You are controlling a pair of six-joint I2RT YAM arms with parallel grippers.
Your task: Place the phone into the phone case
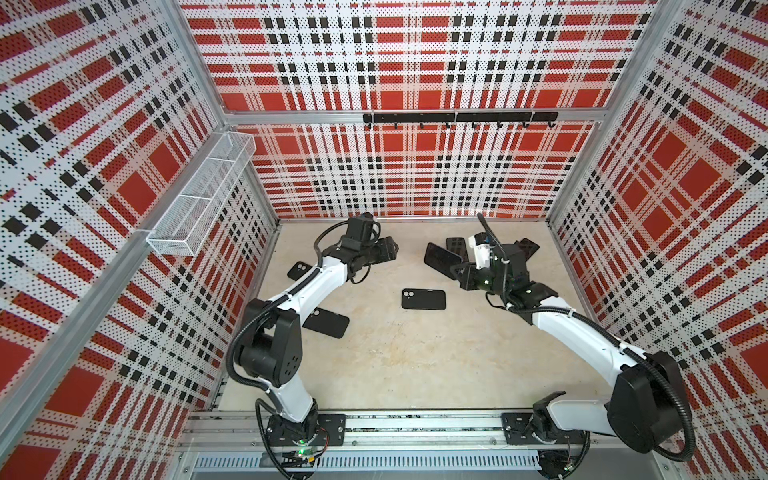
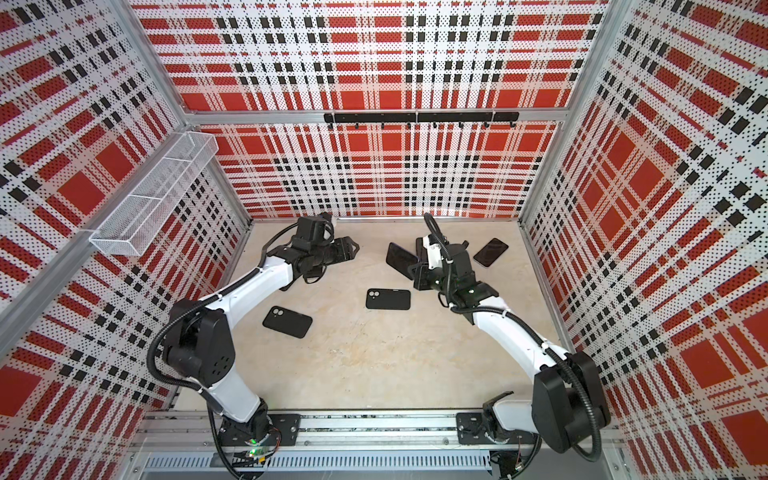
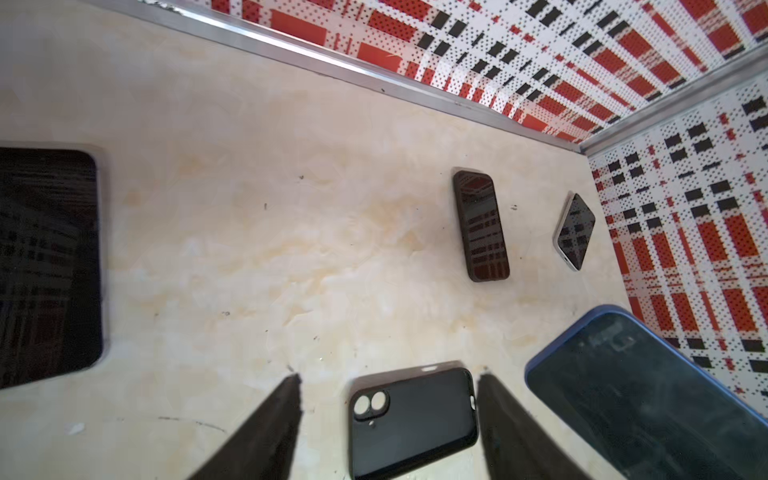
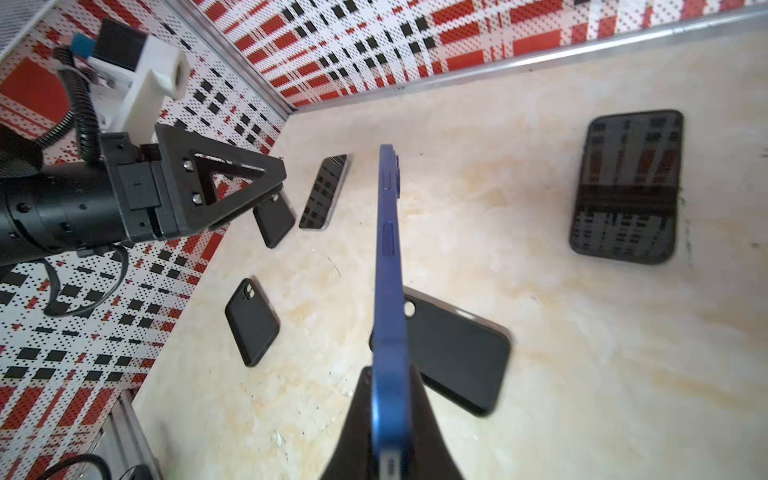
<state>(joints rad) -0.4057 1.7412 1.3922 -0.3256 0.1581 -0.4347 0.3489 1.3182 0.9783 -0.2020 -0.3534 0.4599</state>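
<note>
Marbled beige table [image 1: 415,365], plaid perforated walls [image 1: 415,62]. In a top view three matte black cases [image 1: 424,299] [image 1: 326,322] [image 1: 297,270] lie flat; the left wrist view alone shows four glossy phones, three [image 3: 480,226] [image 3: 575,230] [image 3: 41,266] lying flat. The right gripper [image 4: 388,374] clamps the blue phone [image 4: 388,249] on edge, raised, far, just right of centre; the left gripper [image 3: 389,376] stands parted, nothing between its fingers [image 3: 266,436]

A robot lab test cell: plaid perforated wall panels [image 1: 399,62] on aluminium framing [image 1: 291,118] enclose a beige desk [image 1: 415,353]. Left arm [image 1: 307,286] and right arm [image 1: 582,328] stand on a front rail [image 1: 415,432].
</note>
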